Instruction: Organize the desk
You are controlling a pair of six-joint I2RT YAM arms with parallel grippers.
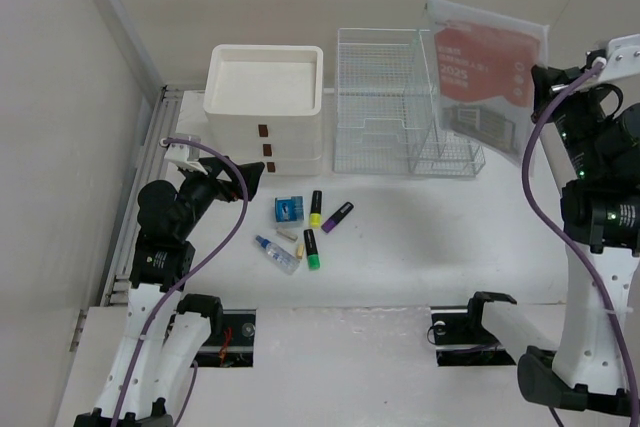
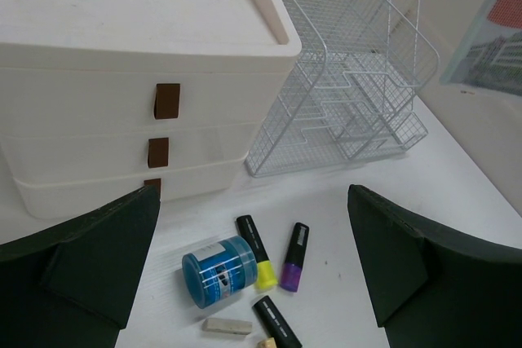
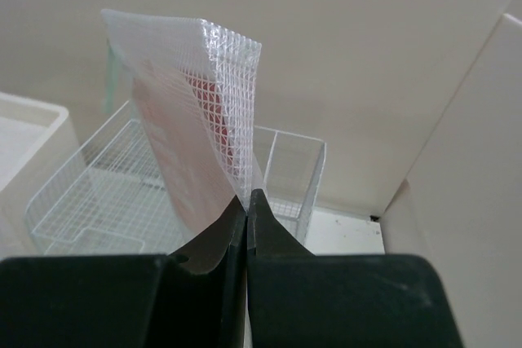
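Since the desk (image 1: 450, 247) carries everything, start there: white top filling the overhead view, arm bases at its near edge. At the back stand the wire-mesh rack (image 1: 400, 102) and, just to its left, the cream drawer box (image 1: 264, 107), three drawers all pushed in and an open tray on top. The right gripper (image 3: 246, 201) has its jaws fully closed on the right side edge of a clear mesh pouch (image 1: 485, 72) with a red printed sheet inside. The pouch hangs upright in the air above the rack's right end, so my read is it's being lined up to slot into one of the rack's dividers. The left gripper (image 1: 232, 179) has its jaws as wide as they go and holds nothing. It hovers in front of the drawer box, aimed at the clutter, likely staged for the next pick. Loose items sit in a tight cluster at mid-desk: blue tub (image 2: 220, 270), small spray bottle (image 1: 277, 254), yellow highlighter (image 1: 315, 209), purple highlighter (image 1: 337, 217), green highlighter (image 1: 312, 250) and eraser (image 2: 227, 326). None of them is sorted yet, so most of the task remains.
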